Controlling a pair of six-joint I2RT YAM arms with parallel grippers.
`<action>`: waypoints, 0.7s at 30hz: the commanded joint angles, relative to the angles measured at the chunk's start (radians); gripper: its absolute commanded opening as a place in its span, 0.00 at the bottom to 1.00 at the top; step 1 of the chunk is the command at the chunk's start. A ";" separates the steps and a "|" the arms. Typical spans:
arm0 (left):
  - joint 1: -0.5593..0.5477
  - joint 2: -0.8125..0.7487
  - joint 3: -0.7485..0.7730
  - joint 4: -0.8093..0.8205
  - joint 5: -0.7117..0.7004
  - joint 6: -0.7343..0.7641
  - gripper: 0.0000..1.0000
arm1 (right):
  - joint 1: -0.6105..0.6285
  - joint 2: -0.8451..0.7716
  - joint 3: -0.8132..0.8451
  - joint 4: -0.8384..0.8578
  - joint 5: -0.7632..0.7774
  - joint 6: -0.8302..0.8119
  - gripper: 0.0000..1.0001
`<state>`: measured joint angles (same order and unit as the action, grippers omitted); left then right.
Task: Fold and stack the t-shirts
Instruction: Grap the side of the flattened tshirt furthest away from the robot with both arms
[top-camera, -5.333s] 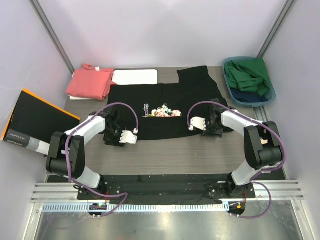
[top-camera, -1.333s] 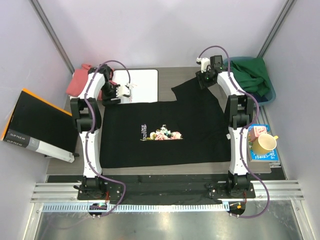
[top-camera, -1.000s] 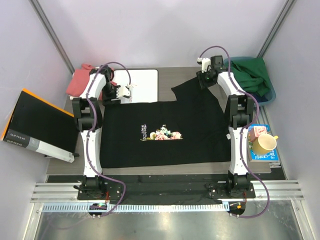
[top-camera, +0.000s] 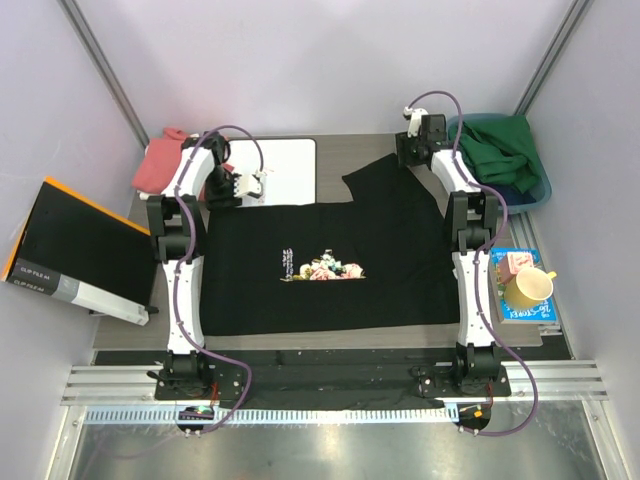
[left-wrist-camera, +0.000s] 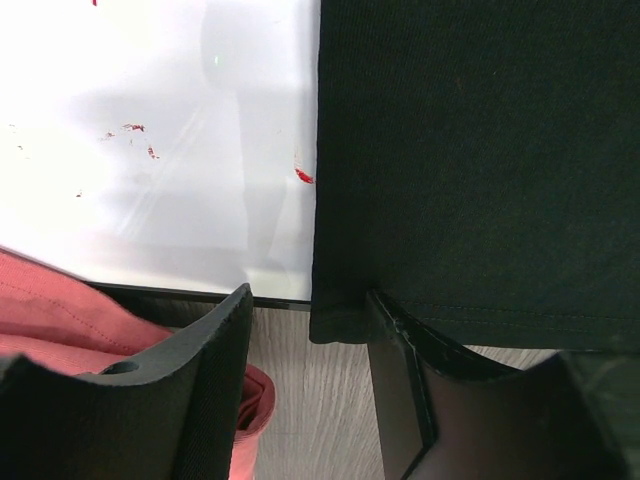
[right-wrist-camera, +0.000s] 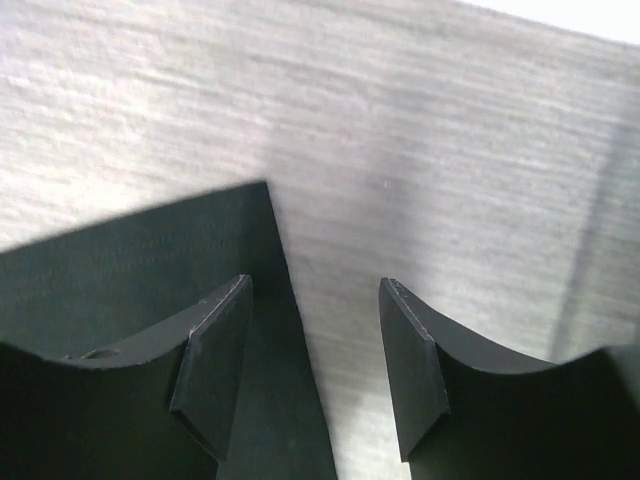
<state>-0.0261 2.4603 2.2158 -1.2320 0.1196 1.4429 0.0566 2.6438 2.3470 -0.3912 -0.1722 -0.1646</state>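
The black t-shirt with a flower print lies spread flat on the table, one sleeve pointing to the back right. Over its back left corner hovers my left gripper; in the left wrist view it is open, with the shirt's hemmed corner between the jaws against the right finger. At the sleeve tip my right gripper stands open, the cloth edge running between its fingers. The salmon-pink t-shirt sits folded at the back left.
A white board lies behind the black shirt. A blue basin with green cloth stands at the back right. A yellow mug rests on a book at the right edge. A black box with orange edge leans at the left.
Both arms went from the table's middle out to the shirt's back corners, and the shirt now lies flat. In the last second the right gripper drew back a little and its jaws widened.
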 joint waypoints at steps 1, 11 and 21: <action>-0.008 0.032 -0.028 0.000 0.025 -0.015 0.49 | 0.011 0.022 0.055 0.066 -0.047 0.042 0.59; -0.011 0.026 -0.039 0.002 0.026 -0.024 0.40 | 0.055 0.036 0.026 0.068 -0.050 0.073 0.55; -0.026 0.025 -0.073 0.025 0.023 -0.061 0.00 | 0.060 0.021 -0.012 0.066 0.023 0.062 0.01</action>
<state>-0.0406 2.4500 2.1864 -1.2530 0.0940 1.3952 0.1169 2.6713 2.3566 -0.3199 -0.2024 -0.1017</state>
